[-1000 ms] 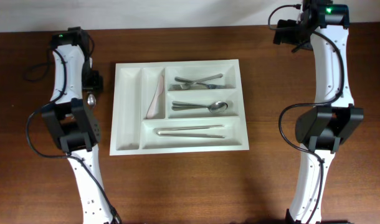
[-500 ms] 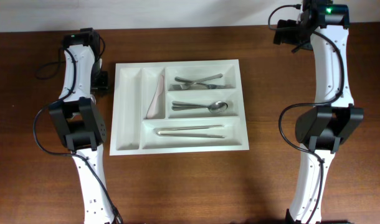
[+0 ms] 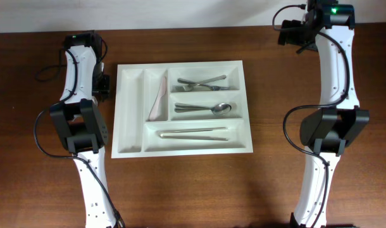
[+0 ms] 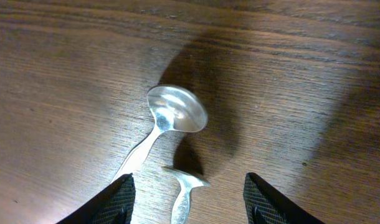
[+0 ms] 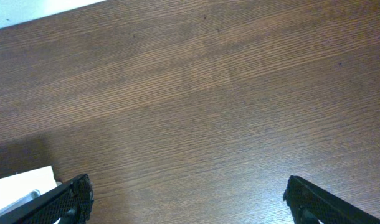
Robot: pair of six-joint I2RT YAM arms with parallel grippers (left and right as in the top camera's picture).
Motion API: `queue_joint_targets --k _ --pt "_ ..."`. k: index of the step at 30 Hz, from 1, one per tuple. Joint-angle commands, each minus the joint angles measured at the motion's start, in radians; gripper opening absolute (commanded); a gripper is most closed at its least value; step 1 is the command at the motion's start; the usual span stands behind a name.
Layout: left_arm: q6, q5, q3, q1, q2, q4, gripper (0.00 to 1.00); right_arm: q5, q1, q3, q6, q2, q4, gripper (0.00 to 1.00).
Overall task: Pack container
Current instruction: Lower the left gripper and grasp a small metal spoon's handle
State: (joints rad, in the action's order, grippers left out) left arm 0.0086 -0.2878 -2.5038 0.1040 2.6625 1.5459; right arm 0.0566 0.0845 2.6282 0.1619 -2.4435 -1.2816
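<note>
The left hand point(image 4: 189, 182) is partly open and empty, above a spoon point(image 4: 175, 111) on the counter point(image 4: 289, 74). The right hand point(image 5: 187, 190) is wide open and also empty. The cutlery tray point(image 3: 131, 114) lies between both arms.

The table point(image 3: 269, 95) was dark brown wood, its fine grain plain under a soft sheen. The loose spoon point(image 4: 176, 115) on it was polished metal, the bowl mirror-bright, and the handle end point(image 4: 185, 190) beside it was metal too. The cutlery tray point(image 3: 130, 114) looked like smooth white plastic, nearly matt. In it the forks point(image 3: 202, 83), the tray spoon point(image 3: 205, 109) and the long thin utensil point(image 3: 193, 133) were shiny metal; the pale pink knife point(image 3: 159, 96) looked dull, perhaps plastic. The fingers point(image 4: 118, 199) of the left gripper point(image 4: 188, 180) and right gripper point(image 5: 187, 183) were black and matt.
</note>
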Motion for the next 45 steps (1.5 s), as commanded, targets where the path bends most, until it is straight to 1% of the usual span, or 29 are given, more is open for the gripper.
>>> queue_joint_targets --k 1,7,12,13,17,23,26,37,40,45 --pt "-0.044 -0.034 0.000 0.005 0.006 0.010 0.58 0.016 -0.005 -0.003 0.011 0.000 -0.001 0.99" --pt "-0.048 -0.035 0.000 0.005 0.006 0.011 0.58 0.016 -0.005 -0.003 0.011 0.000 -0.001 0.99" --pt "-0.088 -0.061 0.000 0.005 0.006 0.011 0.58 0.016 -0.005 -0.003 0.011 0.000 0.000 0.99" --pt "-0.088 -0.062 0.000 0.005 0.006 0.011 0.56 0.016 -0.005 -0.003 0.011 0.000 -0.001 0.99" --pt "-0.128 -0.111 0.000 0.005 0.006 0.011 0.56 0.016 -0.005 -0.003 0.011 0.000 -0.001 0.99" --pt "-0.131 -0.113 0.001 0.005 0.006 0.003 0.55 0.016 -0.005 -0.003 0.011 0.000 -0.001 0.99" --pt "-0.154 -0.112 0.006 0.005 0.008 -0.005 0.54 0.016 -0.005 -0.003 0.011 0.000 -0.001 0.99" --pt "-0.154 -0.109 0.144 -0.004 0.008 -0.061 0.54 0.016 -0.005 -0.003 0.011 0.000 -0.001 0.99" --pt "-0.154 -0.109 0.161 -0.004 0.008 -0.069 0.49 0.016 -0.005 -0.003 0.011 0.000 -0.001 0.99" --pt "-0.154 -0.109 0.160 -0.004 0.009 -0.071 0.36 0.016 -0.005 -0.003 0.011 0.000 -0.001 0.99"
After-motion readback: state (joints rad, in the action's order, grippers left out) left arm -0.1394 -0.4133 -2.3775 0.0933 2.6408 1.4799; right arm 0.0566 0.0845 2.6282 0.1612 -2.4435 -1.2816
